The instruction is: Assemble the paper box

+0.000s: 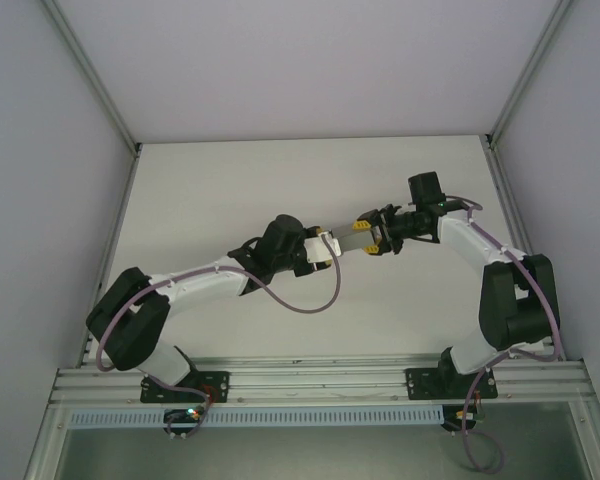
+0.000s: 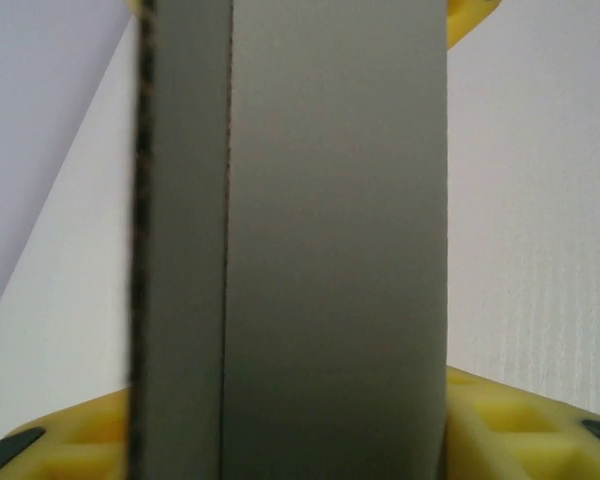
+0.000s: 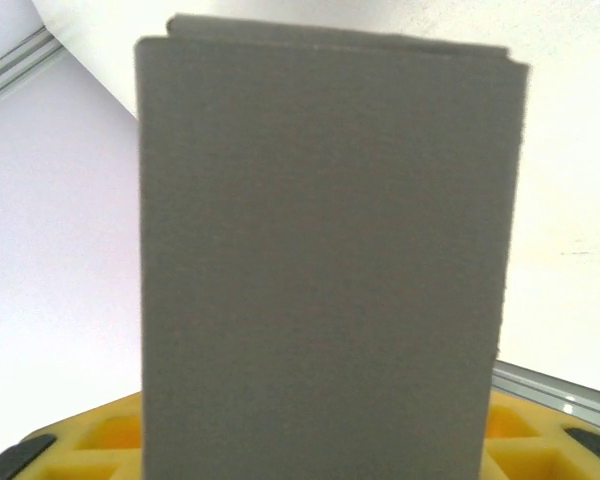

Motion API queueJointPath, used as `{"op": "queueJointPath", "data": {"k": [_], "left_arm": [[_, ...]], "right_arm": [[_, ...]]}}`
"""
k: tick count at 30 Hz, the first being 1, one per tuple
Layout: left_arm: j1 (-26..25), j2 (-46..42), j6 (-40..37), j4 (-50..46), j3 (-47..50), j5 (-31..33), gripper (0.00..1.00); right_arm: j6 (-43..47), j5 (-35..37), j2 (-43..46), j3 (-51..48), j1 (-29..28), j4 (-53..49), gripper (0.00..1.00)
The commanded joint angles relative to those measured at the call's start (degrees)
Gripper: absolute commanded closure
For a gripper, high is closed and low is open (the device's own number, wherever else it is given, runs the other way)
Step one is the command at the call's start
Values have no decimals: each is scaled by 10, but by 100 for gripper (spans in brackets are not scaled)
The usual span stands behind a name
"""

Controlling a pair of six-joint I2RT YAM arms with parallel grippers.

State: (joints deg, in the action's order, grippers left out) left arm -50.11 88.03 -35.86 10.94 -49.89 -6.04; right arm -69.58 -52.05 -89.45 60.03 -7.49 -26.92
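Observation:
The paper box (image 1: pixel 348 237) is a small flat grey card box held in the air over the middle of the table, between my two grippers. My left gripper (image 1: pixel 330 247) is shut on its left end and my right gripper (image 1: pixel 372 238) on its right end. In the left wrist view the paper box (image 2: pixel 330 250) stands tall and spans the whole gap between the yellow fingers (image 2: pixel 525 430), with a fold line down its left side. In the right wrist view the paper box (image 3: pixel 320 260) shows a plain grey face reaching from one yellow finger (image 3: pixel 90 440) to the other.
The white table (image 1: pixel 280 180) lies under both arms. Grey walls and aluminium posts (image 1: pixel 95 75) close in the left, right and back. An aluminium rail (image 1: pixel 320 378) runs along the near edge. A purple cable (image 1: pixel 310 305) loops below the left arm.

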Motion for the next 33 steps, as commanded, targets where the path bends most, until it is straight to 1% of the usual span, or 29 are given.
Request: {"op": "queueJointPath", "data": {"k": [1, 3, 6, 7, 8, 9, 11, 12, 14, 15, 18, 19, 20, 22, 23, 25, 26, 27, 28, 29, 30, 32, 33], "left_arm": [[3, -19, 0, 8, -6, 1, 53], [3, -23, 2, -1, -5, 1, 55], [2, -36, 5, -44, -11, -5, 59], [2, -42, 6, -60, -11, -7, 59], [3, -48, 5, -73, -10, -6, 61], [3, -54, 6, -85, -9, -5, 61], [4, -69, 4, -119, -8, -4, 61], [6, -76, 3, -140, -9, -9, 61], [12, -86, 2, -190, -17, -16, 61], [16, -91, 4, -220, -23, -27, 61], [41, -93, -6, -320, -44, -86, 60], [53, -91, -12, -346, -49, -108, 60], [65, -86, -18, -365, -53, -126, 59], [92, -67, -23, -401, -67, -136, 60], [106, -54, -22, -421, -79, -143, 60], [132, -26, -24, -469, -112, -167, 60], [141, -14, -25, -481, -124, -175, 58], [149, -3, -23, -480, -132, -177, 58], [153, 7, -28, -479, -138, -176, 58], [154, 19, -35, -484, -144, -175, 59], [155, 33, -44, -491, -154, -173, 59], [157, 60, -55, -512, -176, -174, 60], [156, 75, -60, -527, -190, -177, 61]], "right_arm": [[22, -46, 21, 5, -5, -30, 46], [36, -38, 29, 7, -6, -31, 41], [67, -1, 48, 11, -3, -28, 33], [84, 15, 56, 14, -1, -29, 24], [108, 34, 63, 20, 1, -31, 3], [135, 64, 72, 28, 7, -48, 0], [204, 139, 88, 44, 18, -68, 0], [225, 197, 91, 47, 20, -82, 0], [266, 299, 128, 36, 17, -63, 0], [283, 344, 141, 30, 15, -53, 0], [406, 466, 186, 8, -3, -5, 0], [452, 481, 200, -4, -8, 18, 0], [496, 488, 214, -15, -12, 41, 0], [585, 449, 237, -41, -15, 81, 0], [608, 431, 247, -54, -15, 94, 0], [628, 401, 260, -83, -15, 128, 0], [616, 399, 264, -96, -12, 147, 0], [599, 379, 265, -110, -5, 172, 0], [598, 341, 263, -120, 2, 193, 0], [605, 317, 260, -122, 4, 207, 0], [625, 301, 253, -119, -2, 206, 0], [658, 321, 235, -98, -25, 170, 0], [686, 334, 221, -84, -43, 136, 0]]}}
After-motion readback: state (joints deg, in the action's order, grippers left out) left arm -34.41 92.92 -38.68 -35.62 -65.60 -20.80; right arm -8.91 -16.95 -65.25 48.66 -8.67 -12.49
